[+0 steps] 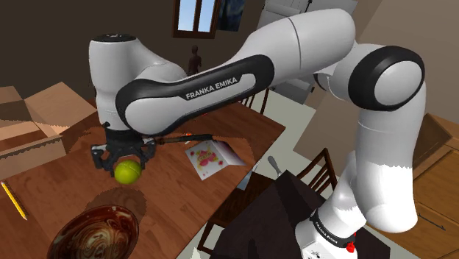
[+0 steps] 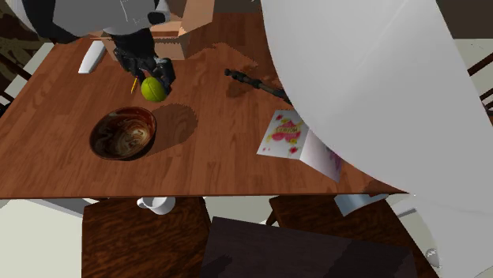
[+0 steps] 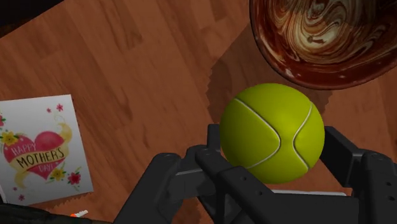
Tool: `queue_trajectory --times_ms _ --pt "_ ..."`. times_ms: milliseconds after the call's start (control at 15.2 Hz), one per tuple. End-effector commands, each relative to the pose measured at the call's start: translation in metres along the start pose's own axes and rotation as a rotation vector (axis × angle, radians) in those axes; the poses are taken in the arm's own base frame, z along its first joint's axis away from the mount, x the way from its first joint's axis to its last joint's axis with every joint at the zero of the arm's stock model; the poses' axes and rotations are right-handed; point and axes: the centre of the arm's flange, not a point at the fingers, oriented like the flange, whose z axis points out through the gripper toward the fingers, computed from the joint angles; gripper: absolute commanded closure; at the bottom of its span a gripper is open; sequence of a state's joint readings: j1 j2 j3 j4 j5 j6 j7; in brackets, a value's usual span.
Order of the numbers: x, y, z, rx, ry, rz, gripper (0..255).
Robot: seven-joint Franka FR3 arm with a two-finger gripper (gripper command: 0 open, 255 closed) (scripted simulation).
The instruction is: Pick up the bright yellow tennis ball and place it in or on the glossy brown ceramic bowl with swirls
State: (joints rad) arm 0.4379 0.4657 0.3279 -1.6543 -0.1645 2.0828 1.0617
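The yellow-green tennis ball [image 1: 126, 171] [image 2: 153, 89] [image 3: 273, 132] hangs above the wooden table [image 1: 162, 193], clasped between the black fingers of my gripper [image 1: 125, 166] [image 2: 152, 83] [image 3: 273, 149], which is shut on it. The glossy brown bowl with cream swirls [image 1: 94, 235] [image 2: 122, 133] [image 3: 321, 39] stands on the table a short way from the ball, toward the shoulder view's lower left. The ball's shadow falls on the wood beside the bowl's rim.
A Mother's Day card [image 1: 208, 157] [image 2: 284, 133] [image 3: 41, 151] lies on the table. A dark stick-like tool [image 2: 254, 82], a yellow pencil [image 1: 13, 200] and cardboard boxes [image 1: 33, 125] are nearby. Chairs [image 1: 318, 173] stand at the table's edge; a white mug [image 2: 158, 204] sits below it.
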Motion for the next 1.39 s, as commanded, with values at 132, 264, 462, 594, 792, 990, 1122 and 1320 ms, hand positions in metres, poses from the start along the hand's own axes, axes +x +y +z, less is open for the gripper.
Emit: queue_trajectory --times_ms 132,264,462,594,792,990,1122,1320 --pt "-0.04 -0.037 -0.002 0.0 0.0 0.001 255" --pt "-0.06 -0.054 -0.003 0.0 0.0 0.001 255" --pt "-0.089 -0.081 -0.004 0.0 0.0 0.001 255" --pt "-0.1 -0.091 0.001 0.0 0.0 0.001 255" --pt "-0.099 -0.091 0.017 0.0 0.0 0.001 255" --pt "-0.099 -0.091 0.033 0.0 0.0 0.001 255" --pt "-0.099 -0.091 0.044 0.0 0.0 0.001 255" --pt "-0.099 -0.091 0.059 0.0 0.0 0.001 255"
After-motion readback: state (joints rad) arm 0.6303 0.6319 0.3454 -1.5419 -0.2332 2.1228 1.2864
